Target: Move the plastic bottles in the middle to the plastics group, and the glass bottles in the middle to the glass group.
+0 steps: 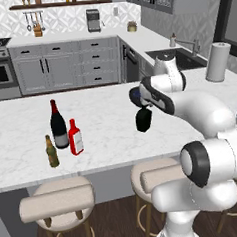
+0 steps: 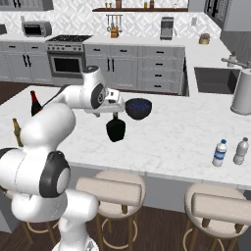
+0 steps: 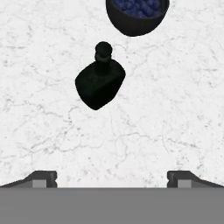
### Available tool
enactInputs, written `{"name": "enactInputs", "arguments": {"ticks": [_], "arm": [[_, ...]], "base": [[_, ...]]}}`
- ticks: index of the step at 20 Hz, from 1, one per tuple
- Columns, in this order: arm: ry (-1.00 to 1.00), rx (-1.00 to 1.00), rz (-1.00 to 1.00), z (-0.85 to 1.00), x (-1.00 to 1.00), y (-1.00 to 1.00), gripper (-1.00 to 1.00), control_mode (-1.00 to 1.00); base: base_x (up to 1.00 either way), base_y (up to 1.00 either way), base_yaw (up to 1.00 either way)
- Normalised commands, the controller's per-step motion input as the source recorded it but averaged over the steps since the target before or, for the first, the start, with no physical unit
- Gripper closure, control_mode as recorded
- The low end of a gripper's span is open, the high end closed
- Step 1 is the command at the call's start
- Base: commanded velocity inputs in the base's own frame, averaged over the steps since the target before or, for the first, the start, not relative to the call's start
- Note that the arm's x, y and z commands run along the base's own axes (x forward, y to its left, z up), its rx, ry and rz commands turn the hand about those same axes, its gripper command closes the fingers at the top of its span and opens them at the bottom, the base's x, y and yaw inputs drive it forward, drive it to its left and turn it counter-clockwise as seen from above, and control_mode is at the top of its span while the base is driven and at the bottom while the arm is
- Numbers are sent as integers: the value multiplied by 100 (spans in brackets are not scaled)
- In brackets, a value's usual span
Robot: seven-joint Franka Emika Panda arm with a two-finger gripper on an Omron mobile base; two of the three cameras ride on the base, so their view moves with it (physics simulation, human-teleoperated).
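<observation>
Black bottle (image 3: 99,84) stands beside bowl (image 3: 137,16); I see gripper (image 3: 112,177) spread above it; left base view adds red bottle (image 1: 75,137).

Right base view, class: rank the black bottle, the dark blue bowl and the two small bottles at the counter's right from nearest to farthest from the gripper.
1. Black bottle, just below the gripper.
2. Dark blue bowl, close on its right.
3. Blue-labelled bottle and clear bottle, standing together far right on the counter; the blue-labelled one is slightly nearer.
</observation>
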Motion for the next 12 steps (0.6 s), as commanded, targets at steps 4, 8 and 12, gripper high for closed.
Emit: {"name": "enactInputs", "arguments": {"ticks": [4, 8, 12], "arm": [[-1, 0, 0, -3, 71, 48, -100, -100], [-3, 0, -1, -26, 70, 4, -100, -100], [-2, 1, -1, -45, 48, 0, -100, -100]], "base": [[0, 0, 0], [0, 0, 0], [0, 0, 0]]}}
